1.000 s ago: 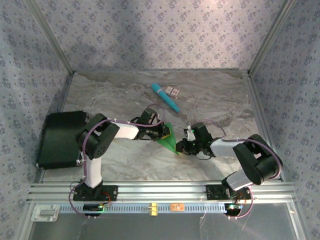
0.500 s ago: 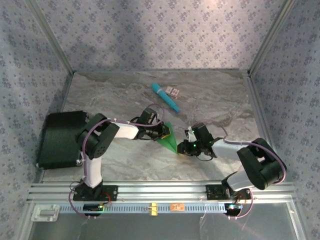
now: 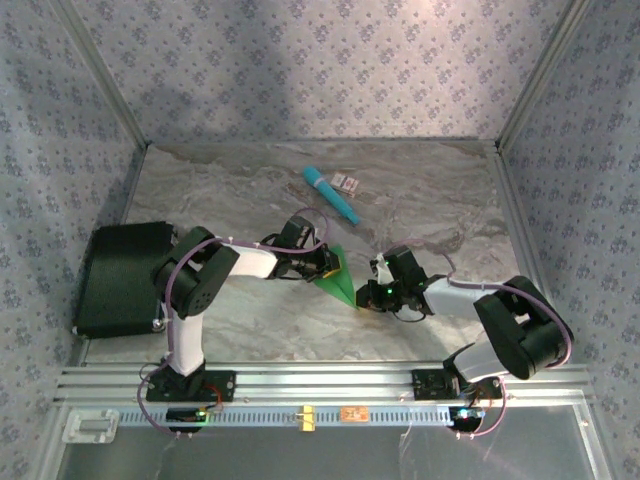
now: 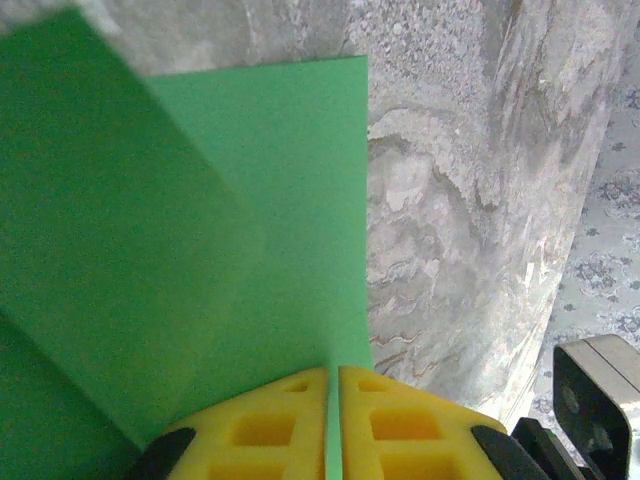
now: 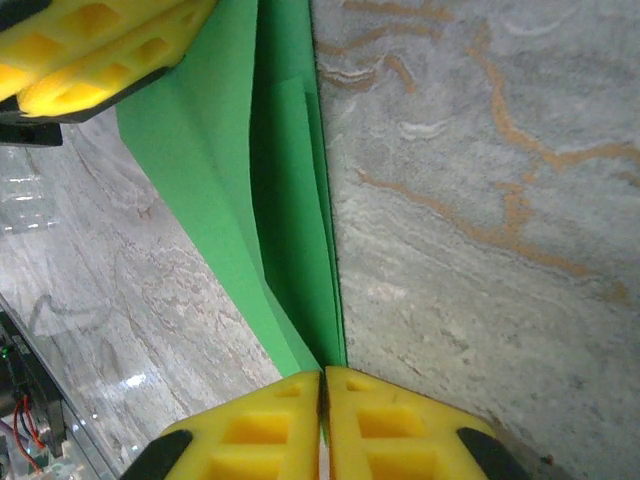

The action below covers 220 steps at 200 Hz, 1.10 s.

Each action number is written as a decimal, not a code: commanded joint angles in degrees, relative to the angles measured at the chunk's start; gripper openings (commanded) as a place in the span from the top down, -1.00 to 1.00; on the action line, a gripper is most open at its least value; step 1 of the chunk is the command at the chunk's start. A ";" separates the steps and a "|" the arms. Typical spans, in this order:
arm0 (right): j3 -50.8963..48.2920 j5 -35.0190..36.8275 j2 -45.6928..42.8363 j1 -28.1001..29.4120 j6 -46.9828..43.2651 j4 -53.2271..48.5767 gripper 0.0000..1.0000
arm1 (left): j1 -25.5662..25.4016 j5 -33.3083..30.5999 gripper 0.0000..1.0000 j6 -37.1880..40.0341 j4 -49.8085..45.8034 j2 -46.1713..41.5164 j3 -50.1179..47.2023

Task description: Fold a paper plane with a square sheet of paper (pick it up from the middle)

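The right tool [image 5: 322, 385] pinches the narrow tip of the green paper [image 5: 225, 170], the left tool [image 5: 115, 55] at its far end.

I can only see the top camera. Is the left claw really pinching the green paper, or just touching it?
Observer: Pinching. In the left wrist view, the left gripper is shut on an edge of the thin bright green folded paper.
Operator: What about the other claw?
Observer: The right gripper is shut too. Its wrist view shows it clamping the paper's narrow pointed end.
Operator: Is the paper all flat?
Observer: No. The right wrist view shows layered flaps with a shadowed gap between them, running along the crease.
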 commanded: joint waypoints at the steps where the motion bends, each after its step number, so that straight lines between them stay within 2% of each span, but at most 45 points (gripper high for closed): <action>1: -0.80 -0.49 -0.51 -0.32 -0.41 -5.58 0.73 | 0.72 -0.59 0.76 0.89 -1.48 1.44 0.18; 24: -1.22 -0.43 -1.32 -0.33 -0.14 -6.10 0.71 | 0.70 -0.62 0.76 0.92 -1.48 1.47 0.16; 87: -3.23 -0.54 -1.84 -0.66 0.44 -6.18 0.83 | 0.81 -0.48 0.76 0.85 -1.47 1.59 0.23; 123: -4.56 -0.26 -3.44 -0.77 1.17 -6.71 0.78 | 0.88 -0.46 0.76 0.78 -1.28 1.72 0.10; 220: -5.64 -1.07 -5.68 -0.73 1.59 -9.19 0.82 | 0.96 -0.48 0.77 0.81 -1.03 1.88 -0.16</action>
